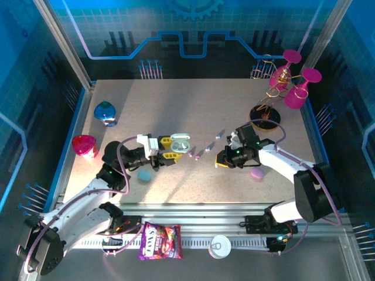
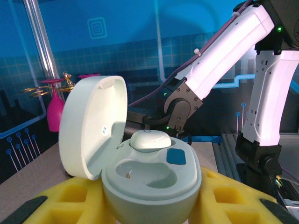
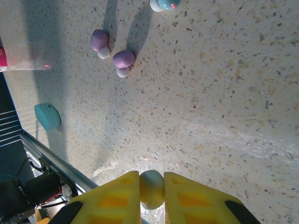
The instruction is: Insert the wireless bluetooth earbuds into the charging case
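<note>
Because the pale earbud is tiny, smooth and light, it is judged liable to slip or twist. The best hold is across its rounded body, and that is where the right claw is clamped on it, low over the table. The charging case is open and gripped at its base by the left claw. It has one seated bud and an empty socket beside it. The case looks rigid but its hinge may be delicate. Two purple earbuds lie loose on the table.
</note>
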Robot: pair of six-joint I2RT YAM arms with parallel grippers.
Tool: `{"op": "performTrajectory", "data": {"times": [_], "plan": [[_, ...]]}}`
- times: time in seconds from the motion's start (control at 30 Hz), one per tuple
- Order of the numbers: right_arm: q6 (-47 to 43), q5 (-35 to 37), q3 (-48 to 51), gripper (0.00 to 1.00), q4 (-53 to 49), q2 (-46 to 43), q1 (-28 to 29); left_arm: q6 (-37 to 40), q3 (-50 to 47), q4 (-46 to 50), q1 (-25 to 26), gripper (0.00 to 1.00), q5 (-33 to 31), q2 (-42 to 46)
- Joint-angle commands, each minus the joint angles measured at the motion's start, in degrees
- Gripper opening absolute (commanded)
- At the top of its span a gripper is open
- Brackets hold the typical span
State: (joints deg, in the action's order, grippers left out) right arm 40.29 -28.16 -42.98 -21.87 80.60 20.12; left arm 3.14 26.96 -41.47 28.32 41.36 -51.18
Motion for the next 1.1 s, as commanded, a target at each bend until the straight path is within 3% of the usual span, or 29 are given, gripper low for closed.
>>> {"op": "performTrajectory", "data": {"times": [0.0, 0.33, 0.8, 1.07], "plan": [[1.4, -3.3, 1.3, 0.15, 1.8, -1.3, -1.1, 0.0, 0.0, -2.9, 0.3, 0.18, 0.0, -0.7], [7.3, -12.5, 6.2, 0.15, 10.2, -4.4, -4.1, -1.1, -0.1, -5.5, 0.3, 0.18, -0.3, -3.2], [21.1, -22.4, 13.6, 0.16, 31.1, -4.0, -5.9, -1.0, -0.6, -5.5, 0.6, 0.18, -0.5, -2.4], [21.3, -23.2, 13.4, 0.16, 31.5, -5.1, -6.0, -0.3, -1.3, -5.6, 0.7, 0.18, -1.7, -2.7]]}}
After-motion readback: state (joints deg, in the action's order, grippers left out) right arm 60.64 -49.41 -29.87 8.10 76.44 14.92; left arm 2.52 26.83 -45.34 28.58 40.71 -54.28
